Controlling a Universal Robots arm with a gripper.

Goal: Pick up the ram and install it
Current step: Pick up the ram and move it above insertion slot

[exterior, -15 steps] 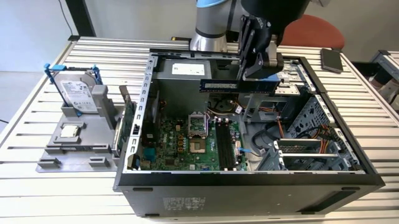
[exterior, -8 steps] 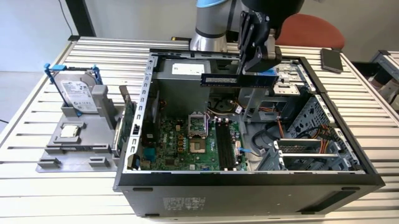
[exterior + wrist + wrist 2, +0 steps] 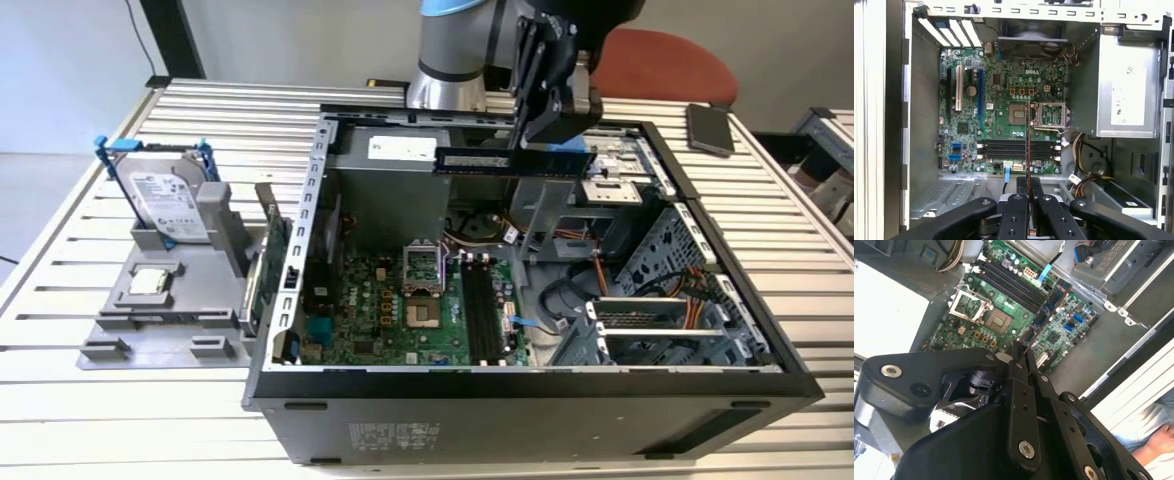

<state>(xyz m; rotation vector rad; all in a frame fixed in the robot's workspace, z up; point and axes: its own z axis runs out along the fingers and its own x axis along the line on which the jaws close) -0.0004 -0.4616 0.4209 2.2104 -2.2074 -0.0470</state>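
**Blue stick clamped above the open case**

Black pincer (image 3: 1028, 184) fingers are drawn narrow and pinch the ram (image 3: 1027, 145) across its flat faces. In both wrist views the ram shows edge-on, as a thin dark line running out from the fingertips. In the exterior view the ram (image 3: 487, 158) hangs level over the far rim of the computer case (image 3: 534, 385). The pincer (image 3: 550, 140) grips it near the middle of its length, so both ends of the stick jut out unsupported.

By its look, the stick is very light and stiff but thin. It would likely crack or flex under sideways force, and its chips and contact edge should stay untouched. The flat faces near the upper long edge seem the safest place to hold. A grip this near the centre may still let it pivot if it is pushed at one end.

Below, on the green motherboard (image 3: 1004, 90), the dark memory slots (image 3: 1004, 146) lie in a row just beside the open processor socket (image 3: 1051, 114). The ram is well apart from them.

Farther out, the slatted counter (image 3: 120, 400) carries a hard drive (image 3: 171, 200) upright in a grey fixture, with a green expansion card (image 3: 276, 255) near the case wall. In the second wrist view a person's hand (image 3: 1154, 440) rests outside the case.
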